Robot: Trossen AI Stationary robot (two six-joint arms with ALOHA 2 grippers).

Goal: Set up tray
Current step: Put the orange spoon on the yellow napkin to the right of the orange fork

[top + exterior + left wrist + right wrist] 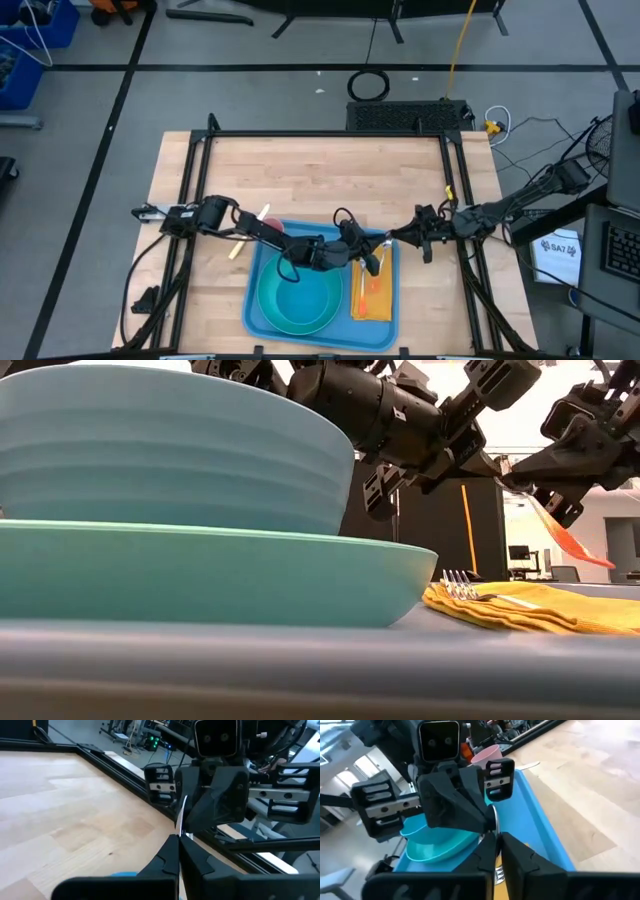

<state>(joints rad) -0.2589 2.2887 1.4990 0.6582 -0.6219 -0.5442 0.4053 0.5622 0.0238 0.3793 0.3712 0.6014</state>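
Note:
The blue tray lies near the table's near edge. On it a light-blue bowl stands in a teal plate, and a folded yellow napkin carries a fork. A spoon with a metal head and an orange handle hangs slanted above the napkin. My left gripper and my right gripper meet tip to tip over the tray's right half, both shut on the utensil. My left gripper pinches the spoon's metal head between its two fingers, coming level from the table's left. The head stands up out of the fingertips, lifted clear of the tray. My right gripper comes level from the table's right, its fingers closed around the same metal head, facing the left gripper. The orange handle slants down below it, clear of the napkin.
A pink cup sits on the tray's far left corner and a small yellow item on the wood left of the tray. A black frame edges the table. Bare wood lies on the far side of the tray.

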